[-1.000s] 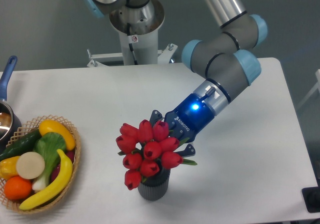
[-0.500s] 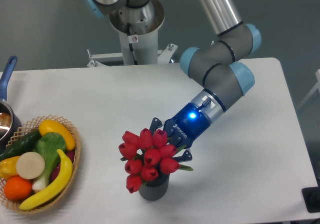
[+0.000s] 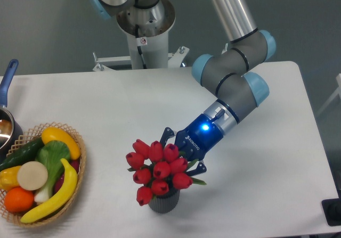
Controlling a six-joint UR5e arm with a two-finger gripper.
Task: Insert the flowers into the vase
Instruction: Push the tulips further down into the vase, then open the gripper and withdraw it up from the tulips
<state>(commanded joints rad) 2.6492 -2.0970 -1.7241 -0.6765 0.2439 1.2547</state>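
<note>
Change since earlier frame: the arm has lowered toward the table's near edge; the flowers (image 3: 157, 170) sit deeper over the vase (image 3: 163, 203), and the claw (image 3: 184, 158) is lower with them.
Flowers: bunch of red tulip buds with green leaves, spreading wider than the vase and hiding its mouth; stems not visible, apparently already inside.
Vase: small dark grey ribbed cup, upright, near the middle of the table's near edge; only its lower wall shows under the buds.
Claw: behind and partly hidden by the buds, dark fingers (image 3: 167, 133) showing on both sides of the bunch; whether it is gripping the stems or has let go cannot be told.
Progress: judged nearly done; the bunch looks seated in the vase. Left: confirm release, lift the arm away without dragging the flowers out or tipping the vase.
Risk: the bunch leans toward the left edge and is top-heavy.
Other items: wicker basket (image 3: 79, 170) of fruit and vegetables at the near left corner; blue-handled pot (image 3: 7, 78) at the left edge.
</note>
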